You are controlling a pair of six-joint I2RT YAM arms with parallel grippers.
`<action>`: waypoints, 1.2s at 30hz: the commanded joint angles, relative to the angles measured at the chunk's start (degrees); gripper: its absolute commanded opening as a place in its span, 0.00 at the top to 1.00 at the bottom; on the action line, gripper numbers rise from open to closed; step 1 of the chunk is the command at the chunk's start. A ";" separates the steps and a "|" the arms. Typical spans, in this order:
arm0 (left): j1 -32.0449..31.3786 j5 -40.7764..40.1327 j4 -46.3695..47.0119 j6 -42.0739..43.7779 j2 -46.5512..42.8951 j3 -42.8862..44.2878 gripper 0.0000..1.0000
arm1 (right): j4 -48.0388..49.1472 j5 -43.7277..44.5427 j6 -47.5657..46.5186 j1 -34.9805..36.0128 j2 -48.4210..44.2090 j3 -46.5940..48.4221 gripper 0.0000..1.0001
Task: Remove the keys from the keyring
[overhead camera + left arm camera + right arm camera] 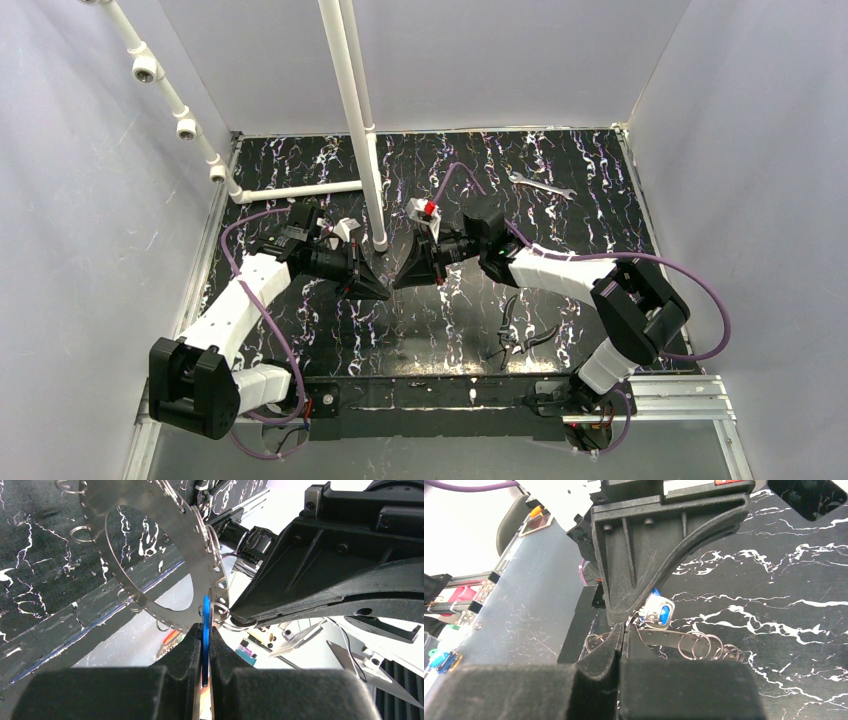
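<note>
White-shelled arms [235, 300] with black joints, purple cables [726, 318], black ribbed wedge-shaped jaws

— What are you seeing on the keyring [207, 565]?

— I'm seeing bare brushed metal, flat and dully shining, with thin wire loops [696, 647] glinting brighter beside it. The key [206, 625] is showing a glossy blue head on pale metal.

— And the jaws?

— They're looking like matt black plastic to me, faintly scuffed and dusty. The tabletop [620, 200] is gleaming slightly, smooth black with white veining, and the wrench [540, 185] is shining like polished steel.
</note>
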 commanded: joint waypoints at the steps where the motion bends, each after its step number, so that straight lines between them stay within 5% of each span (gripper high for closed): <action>1: 2.08 -2.69 -0.57 1.84 0.85 0.47 1.00 | 6.15 -6.78 3.04 0.58 -2.11 -0.17 0.99; 17: 3.36 -2.73 -1.53 4.37 2.86 2.32 1.00 | 6.81 -9.62 5.65 1.72 -2.84 -0.94 0.99; 24: 3.38 -3.12 -1.04 4.61 2.64 1.31 1.00 | 21.67 -9.28 17.54 1.94 -2.03 -2.68 0.99; 36: 3.66 -3.54 -1.31 5.79 3.32 3.36 1.00 | 15.89 -9.86 13.99 3.61 -1.88 -3.13 0.99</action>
